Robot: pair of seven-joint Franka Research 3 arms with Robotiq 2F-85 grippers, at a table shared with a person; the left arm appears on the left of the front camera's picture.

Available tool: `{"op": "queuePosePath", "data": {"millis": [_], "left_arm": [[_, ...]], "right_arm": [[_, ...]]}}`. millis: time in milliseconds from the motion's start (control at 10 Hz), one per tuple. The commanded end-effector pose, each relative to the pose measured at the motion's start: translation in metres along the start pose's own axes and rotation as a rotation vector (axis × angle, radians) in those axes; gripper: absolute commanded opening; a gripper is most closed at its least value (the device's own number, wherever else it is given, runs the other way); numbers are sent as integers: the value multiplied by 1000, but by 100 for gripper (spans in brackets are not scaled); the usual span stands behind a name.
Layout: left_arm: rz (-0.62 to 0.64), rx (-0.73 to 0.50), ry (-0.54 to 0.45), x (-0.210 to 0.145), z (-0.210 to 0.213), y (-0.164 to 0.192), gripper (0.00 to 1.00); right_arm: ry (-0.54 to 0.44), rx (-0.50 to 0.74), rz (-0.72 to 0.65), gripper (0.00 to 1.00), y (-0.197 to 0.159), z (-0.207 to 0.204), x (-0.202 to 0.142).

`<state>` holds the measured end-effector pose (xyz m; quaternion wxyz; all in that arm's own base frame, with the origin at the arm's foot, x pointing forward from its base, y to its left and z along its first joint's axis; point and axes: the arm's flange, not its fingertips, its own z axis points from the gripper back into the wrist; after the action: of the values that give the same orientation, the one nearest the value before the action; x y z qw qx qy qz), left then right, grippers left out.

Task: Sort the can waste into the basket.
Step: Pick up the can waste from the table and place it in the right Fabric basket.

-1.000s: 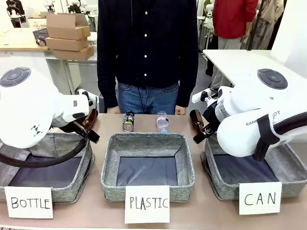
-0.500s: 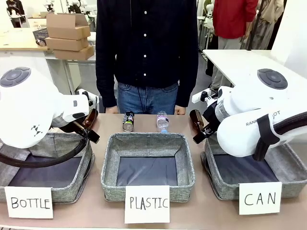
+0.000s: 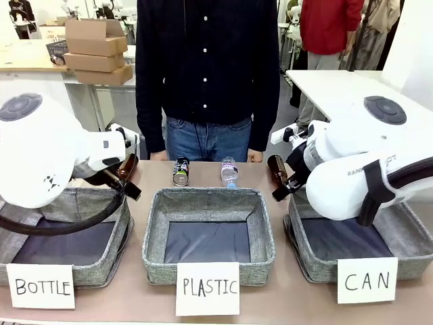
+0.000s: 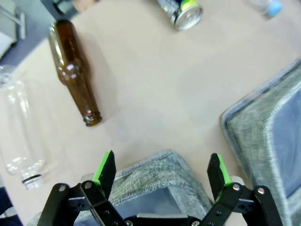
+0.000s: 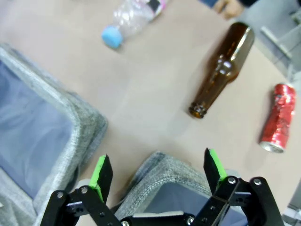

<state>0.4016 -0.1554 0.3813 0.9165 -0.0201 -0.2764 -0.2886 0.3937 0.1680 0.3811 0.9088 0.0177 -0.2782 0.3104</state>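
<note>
- Claws on both arms are standing wide open and holding nothing. The right claw (image 5: 157, 162) and the left claw (image 4: 162, 165) are each hanging over the far edge of a basket.
- Just under the right claw, the grey cloth basket with the white CAN card (image 3: 308, 261) is sitting with no can in the part I can see.
- Past that edge, the small red metal can with white letters (image 5: 278, 117) is lying on its side on the tan table (image 5: 155, 94), beside a brown glass bottle (image 5: 223, 70).
- The small dark metal can with silver ends and green marks (image 3: 180, 171) is lying farther off, near the middle of the table, in front of the person.
- The sorting is looking like it is only starting, since no can is picked up yet.
- Next, I think the right claw is going to have to reach out to the red can, put its fingers across the round body, squeeze gently, and miss the bottle close by.
</note>
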Motion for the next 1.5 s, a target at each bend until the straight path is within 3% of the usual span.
{"op": "queuePosePath", "data": {"millis": [0,100,200,300,400,500,600,700,900,1000,1100,1200,1400], "left_arm": [[72,-37,-105,-3,95,-26,100],[39,-76,-153,-22,138,-44,100],[30,-102,-188,-47,164,-57,100],[30,-51,-190,-64,164,-62,100],[21,-66,-163,36,125,-36,100],[21,-66,-163,36,125,-36,100],[9,-72,-200,33,175,-48,100],[14,-262,-231,33,179,-40,100],[147,-755,-405,-10,202,10,100],[278,-855,-474,-35,202,34,100],[435,-918,-579,-56,190,52,100],[517,-964,-623,-65,177,59,100],[580,-991,-573,-54,165,65,100]], "right_arm": [[-77,94,-81,100,7,91,2],[-2,122,-107,100,17,133,-11],[-47,138,-99,100,28,165,-32],[-63,47,-86,100,35,170,-49],[-45,105,-72,100,18,120,18],[-45,105,-72,100,18,120,18],[-64,101,-69,100,24,173,10],[-125,232,-206,100,6,174,4],[-285,656,-678,100,-54,193,-36],[-297,848,-844,100,-83,196,-61],[-363,1062,-924,100,-106,199,-88],[-450,1088,-1009,100,-118,200,-107],[-564,1077,-1050,100,-130,208,-128]]}}
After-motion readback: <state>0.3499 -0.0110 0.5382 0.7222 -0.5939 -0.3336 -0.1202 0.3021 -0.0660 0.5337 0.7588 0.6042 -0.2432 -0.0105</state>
